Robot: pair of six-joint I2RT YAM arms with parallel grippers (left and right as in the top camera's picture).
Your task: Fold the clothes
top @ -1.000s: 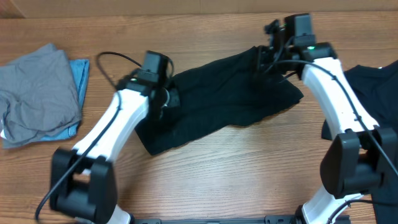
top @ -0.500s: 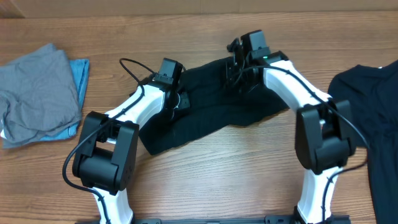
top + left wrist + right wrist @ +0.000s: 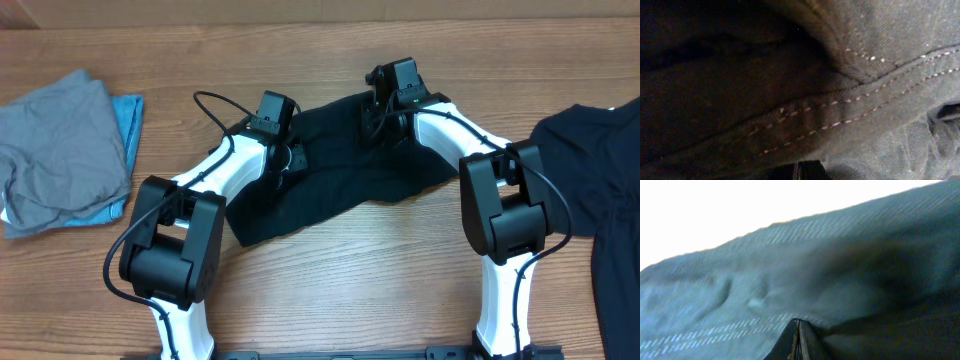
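Overhead: black garment (image 3: pixel 340 180) lies spread in a wide crumpled band across the middle of the counter (image 3: pixel 400 290), angled from near the far edge on the right toward the centre on the left. Left gripper (image 3: pixel 288 162) sits on its left part, right gripper (image 3: pixel 376 118) on its far edge; jaw state is not readable from this view. Grey piece (image 3: pixel 60 150) lies folded flat at the left edge, on top of a light-blue piece (image 3: pixel 128 118) that shows along its right side. Second black garment (image 3: pixel 600 170) lies at the right edge, apart from the first and partly out of view. Left wrist: dark fabric of the black garment (image 3: pixel 805 75) fills the view, with a double-stitched seam (image 3: pixel 840 117) running diagonally. Left gripper (image 3: pixel 796 171) shows only at the bottom edge, fingers pressed together with the cloth over them. Right wrist: the black garment (image 3: pixel 850 280) shows against a bright background, rows of stitching visible. Right gripper (image 3: pixel 798 335) has its fingers closed to a thin line, with the fabric pinched at the tips.
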